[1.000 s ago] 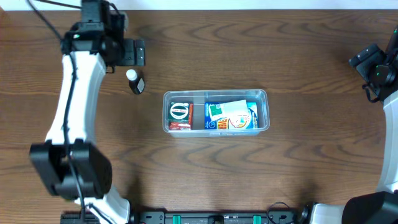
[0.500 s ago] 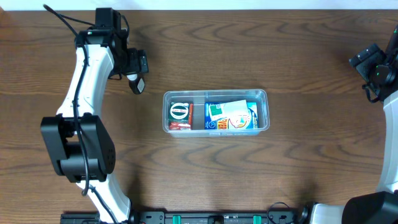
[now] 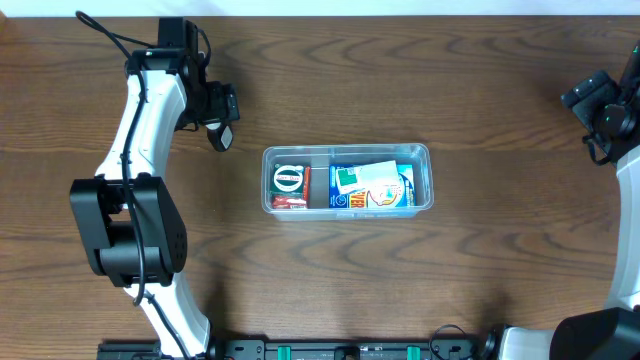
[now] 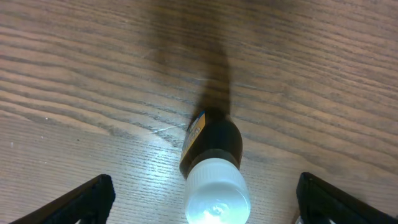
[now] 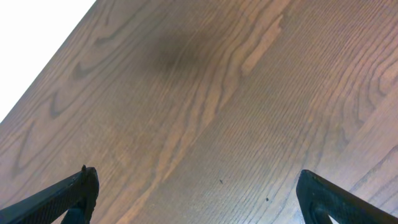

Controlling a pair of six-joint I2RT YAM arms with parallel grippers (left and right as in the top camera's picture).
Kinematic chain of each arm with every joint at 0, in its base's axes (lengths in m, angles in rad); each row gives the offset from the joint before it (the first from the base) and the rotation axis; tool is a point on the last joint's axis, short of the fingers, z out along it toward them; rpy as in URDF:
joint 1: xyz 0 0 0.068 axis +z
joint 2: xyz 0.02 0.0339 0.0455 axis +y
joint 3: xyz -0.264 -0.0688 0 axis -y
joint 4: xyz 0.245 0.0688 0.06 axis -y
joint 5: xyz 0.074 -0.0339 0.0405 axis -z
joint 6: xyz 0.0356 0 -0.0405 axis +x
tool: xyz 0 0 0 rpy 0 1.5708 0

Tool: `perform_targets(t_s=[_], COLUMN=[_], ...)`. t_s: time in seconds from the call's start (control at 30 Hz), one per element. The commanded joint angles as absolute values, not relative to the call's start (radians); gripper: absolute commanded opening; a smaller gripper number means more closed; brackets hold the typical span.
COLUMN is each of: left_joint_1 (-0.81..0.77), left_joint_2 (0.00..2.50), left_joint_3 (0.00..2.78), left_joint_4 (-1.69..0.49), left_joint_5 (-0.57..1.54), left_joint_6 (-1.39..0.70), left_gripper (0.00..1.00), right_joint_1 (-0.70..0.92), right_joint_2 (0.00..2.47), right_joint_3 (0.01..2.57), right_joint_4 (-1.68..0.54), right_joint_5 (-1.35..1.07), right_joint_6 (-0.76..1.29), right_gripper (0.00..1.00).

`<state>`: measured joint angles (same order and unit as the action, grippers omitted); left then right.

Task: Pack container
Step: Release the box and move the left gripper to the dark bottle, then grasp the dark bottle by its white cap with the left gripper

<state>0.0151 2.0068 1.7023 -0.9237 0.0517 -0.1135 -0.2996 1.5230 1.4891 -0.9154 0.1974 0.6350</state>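
The container (image 3: 345, 149) sits near the middle of the counter (image 3: 450, 280), long side running left to right. It already holds a green-and-white packet (image 3: 288, 180) at its left end and blue packets (image 3: 372, 186) across the rest, so little free room shows beyond a narrow strip between them. Up and to its left, well apart from the rim, is a small dark bottle (image 4: 212, 158) with a white cap; whether it stands or lies on its side cannot be told for certain. The left pincer (image 4: 204, 186) hangs over it with its jaws spread wide, one on each side of the cap and neither touching. The main risk is probably the grasp: the bottle is round and smooth, so if the jaws close off-centre or only on the cap, it could squirt out, roll away or swing in the grip. A second risk lies at the tub, where a tilted bottle could catch the rim or end up perched on the packets. The light plastic may also slide if bumped. The right pincer (image 5: 198, 186), also wide open, hovers over bare wood at the far right, too distant to steady anything.
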Motion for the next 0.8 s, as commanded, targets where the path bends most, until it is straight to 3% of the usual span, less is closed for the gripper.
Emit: perform_targets(t_s=[0.0,0.37,0.43,0.6,0.77], left_joint_1=[0.015,0.015,0.015,0.015,0.015], left_joint_2=[2.021,2.021,2.021,2.021,2.021], left_joint_3=[1.684,1.644,1.644,1.644,1.644], left_joint_4=[-0.930,-0.888,-0.879,-0.876,-0.878], left_joint_5=[0.041,0.041,0.043,0.064,0.064], left_joint_6=[-0.126,-0.126,-0.126,-0.134,-0.136], left_gripper=[0.91,0.91,0.85,0.50,0.47], right_joint_1=[-0.303,-0.303,-0.303,-0.303,-0.303], right_joint_2=[1.526,1.526,1.526,1.526,1.526], right_joint_3=[1.489,1.489,1.489,1.489,1.489], right_joint_4=[-0.914,-0.914,-0.914,-0.914,-0.914], right_joint_5=[0.202,0.202,0.202,0.202,0.202], right_joint_6=[0.631,0.631,0.631,0.631,0.632], right_gripper=[0.99,0.99,0.99,0.99,0.99])
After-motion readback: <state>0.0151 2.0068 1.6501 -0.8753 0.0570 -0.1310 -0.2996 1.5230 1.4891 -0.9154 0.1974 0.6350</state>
